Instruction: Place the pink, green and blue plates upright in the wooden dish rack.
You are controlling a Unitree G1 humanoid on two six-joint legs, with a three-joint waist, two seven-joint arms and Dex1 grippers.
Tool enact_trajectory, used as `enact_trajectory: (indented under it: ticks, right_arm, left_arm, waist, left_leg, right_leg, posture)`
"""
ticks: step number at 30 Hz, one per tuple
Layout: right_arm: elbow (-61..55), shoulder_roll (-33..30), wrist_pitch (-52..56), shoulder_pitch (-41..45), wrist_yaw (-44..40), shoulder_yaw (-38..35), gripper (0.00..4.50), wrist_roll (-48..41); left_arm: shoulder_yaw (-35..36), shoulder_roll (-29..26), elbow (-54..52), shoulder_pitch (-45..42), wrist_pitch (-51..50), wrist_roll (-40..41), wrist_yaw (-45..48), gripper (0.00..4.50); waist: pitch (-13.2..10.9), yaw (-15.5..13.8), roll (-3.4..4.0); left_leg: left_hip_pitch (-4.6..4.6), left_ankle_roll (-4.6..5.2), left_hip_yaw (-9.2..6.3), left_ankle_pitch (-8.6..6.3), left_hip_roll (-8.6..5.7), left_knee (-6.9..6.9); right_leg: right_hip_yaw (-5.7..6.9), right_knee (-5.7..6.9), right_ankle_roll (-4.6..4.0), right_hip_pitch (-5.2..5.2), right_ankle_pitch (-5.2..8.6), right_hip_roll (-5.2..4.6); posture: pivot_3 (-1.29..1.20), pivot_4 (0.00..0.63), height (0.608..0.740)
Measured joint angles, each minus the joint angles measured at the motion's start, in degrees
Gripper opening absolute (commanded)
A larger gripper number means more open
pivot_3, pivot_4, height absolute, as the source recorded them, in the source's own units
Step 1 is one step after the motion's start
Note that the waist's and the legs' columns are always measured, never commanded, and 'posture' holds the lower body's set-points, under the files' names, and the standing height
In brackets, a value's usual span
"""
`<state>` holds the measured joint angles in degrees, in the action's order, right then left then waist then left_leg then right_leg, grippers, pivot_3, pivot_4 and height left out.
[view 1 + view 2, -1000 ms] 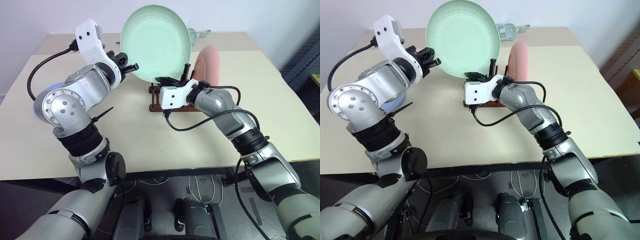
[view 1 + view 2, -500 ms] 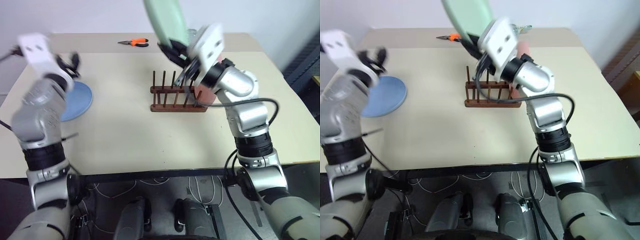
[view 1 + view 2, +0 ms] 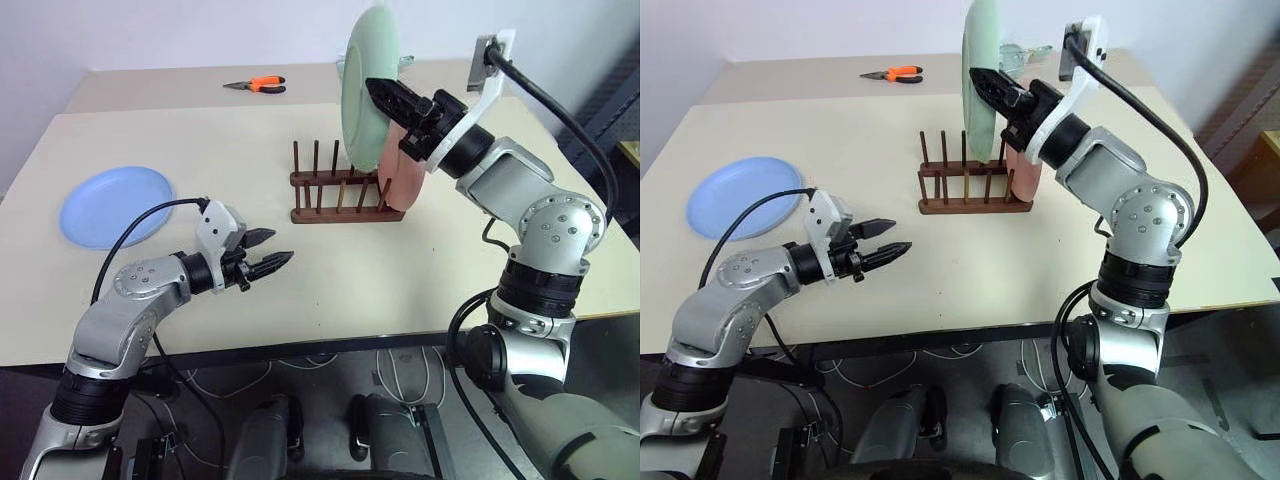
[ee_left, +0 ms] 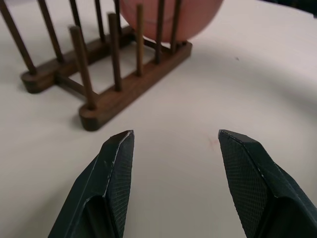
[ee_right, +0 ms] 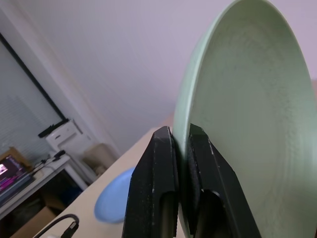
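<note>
Right gripper [image 3: 385, 95] clamped on the rim of the green plate [image 3: 362, 85], held on edge in the air above the wooden dish rack [image 3: 345, 195]; in the right wrist view both fingers [image 5: 153, 183] pinching the rim, lower part of the plate cut off by the frame. From the head views, no telling whether the plate's bottom edge has reached the pegs, since its lower edge merges with the pink plate behind.

Pink plate [image 3: 405, 180] upright in the rack's right end, largely hidden behind the green plate and the right gripper; only its lower half clear in the left wrist view [image 4: 171, 20].

Rack toward the table's [image 3: 400, 290] far edge, a little right of centre, remaining pegs bare.

Left gripper [image 3: 272, 250] low over the table near the front edge, left of centre, jaws spread and holding nothing, pointing toward the rack, well apart from it.

Blue plate [image 3: 115, 205] flat near the left edge of the table, apart from both grippers.

Orange-handled pliers [image 3: 255, 85] by the far edge, small and hard to make out in detail.
</note>
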<state>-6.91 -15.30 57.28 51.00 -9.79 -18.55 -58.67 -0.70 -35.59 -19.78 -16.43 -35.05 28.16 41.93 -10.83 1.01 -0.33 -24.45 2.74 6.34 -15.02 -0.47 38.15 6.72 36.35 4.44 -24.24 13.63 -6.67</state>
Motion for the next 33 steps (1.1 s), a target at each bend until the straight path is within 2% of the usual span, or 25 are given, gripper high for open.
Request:
enact_trajectory:
  ticks: [8,13,16,18,20,23,25,29,32,33]
  right_arm:
    - [6.2,-1.2,1.3,1.6,-0.1,0.1,0.0,-0.1]
    - [13.7,-1.4,0.5,3.8,-0.9,0.3,0.0,2.8]
    - [16.4,-1.7,-0.1,4.7,-2.2,1.1,1.08,4.6]
    - [17.5,-2.3,-0.9,5.1,-3.5,2.5,2.02,6.6]
    - [17.7,-2.7,-1.8,5.2,-4.8,3.6,3.03,8.2]
    - [15.4,-6.5,-9.9,5.0,-10.8,11.2,3.06,17.1]
    - [12.9,-9.4,-17.3,4.9,-14.3,16.2,3.06,24.4]
    - [8.5,-15.1,-33.2,3.6,-20.0,23.8,3.06,38.2]
    - [6.9,-16.0,-39.6,3.2,-22.2,23.9,3.06,42.3]
    - [6.2,-16.6,-40.8,2.9,-23.6,23.9,3.32,42.8]
  left_arm:
    - [-0.7,0.1,-1.2,0.7,-1.1,-0.1,0.1,2.74]
    - [-0.7,0.2,-2.7,1.4,-2.0,0.0,-0.5,2.74]
    - [-0.7,0.3,-3.0,1.6,-2.3,0.0,-0.9,2.78]
    - [-0.7,0.6,-3.2,1.8,-2.5,0.0,-1.1,2.78]
    - [-0.7,0.9,-3.6,2.2,-3.3,0.1,-1.2,3.29]
    - [0.0,2.1,-3.7,2.5,-4.0,0.9,-2.4,4.46]
    - [2.0,4.7,-3.5,2.3,-4.2,1.5,-5.1,4.46]
    - [14.0,13.5,3.0,-5.5,-4.2,1.8,-21.8,4.46]
    - [23.7,15.1,9.5,-13.2,-4.9,-3.3,-39.9,4.46]
    - [26.6,15.1,11.3,-14.8,-6.1,-5.1,-45.4,4.49]
  waist:
    - [0.0,-0.2,-0.01]
    - [0.0,-0.1,-0.01]
    - [0.0,-0.1,-0.01]
    - [0.0,-0.2,-0.01]
    - [0.0,-0.2,-0.01]
    - [0.0,-0.2,0.0]
    - [0.0,-0.2,-0.02]
    - [0.0,-0.3,-0.13]
    - [0.0,0.0,-0.14]
    - [0.0,0.0,-0.15]
  left_leg:
    - [-0.02,0.07,0.01,-0.02,0.0,0.01]
    - [-0.03,0.07,0.02,-0.02,0.0,0.01]
    - [-0.03,0.07,0.02,-0.02,0.01,0.01]
    - [-0.03,0.07,0.01,-0.02,0.01,0.01]
    - [-0.03,0.07,0.01,-0.02,0.01,0.01]
    - [-0.04,0.07,0.01,-0.02,0.0,0.01]
    - [-0.05,0.08,0.01,-0.03,0.0,0.02]
    - [-0.05,0.08,-0.06,-0.02,0.02,0.1]
    - [-0.02,0.06,-0.05,0.0,0.04,0.08]
    - [-0.02,0.06,-0.05,0.0,0.05,0.07]
  right_leg:
    - [0.0,-0.02,0.01,0.0,0.0,0.02]
    - [-0.01,-0.02,0.01,0.0,0.0,0.03]
    - [-0.01,-0.02,0.01,0.0,0.0,0.03]
    - [-0.01,-0.02,0.01,0.0,0.0,0.03]
    - [-0.01,-0.02,0.01,0.0,0.0,0.03]
    - [-0.02,-0.03,0.02,-0.03,0.01,0.02]
    - [-0.02,-0.03,0.03,-0.04,0.01,0.02]
    - [0.0,0.01,0.04,0.0,0.0,0.02]
    - [0.0,0.01,0.04,0.0,0.0,0.05]
    - [0.0,-0.01,0.04,0.01,0.0,0.06]
  posture:
    - [0.0,0.15,0.74]
    - [0.0,0.15,0.74]
    - [0.0,0.15,0.74]
    - [0.0,0.15,0.74]
    - [0.0,0.15,0.74]
    - [0.0,0.15,0.74]
    - [0.0,0.15,0.74]
    - [0.0,0.15,0.74]
    - [0.0,0.15,0.74]
    - [0.0,0.15,0.74]
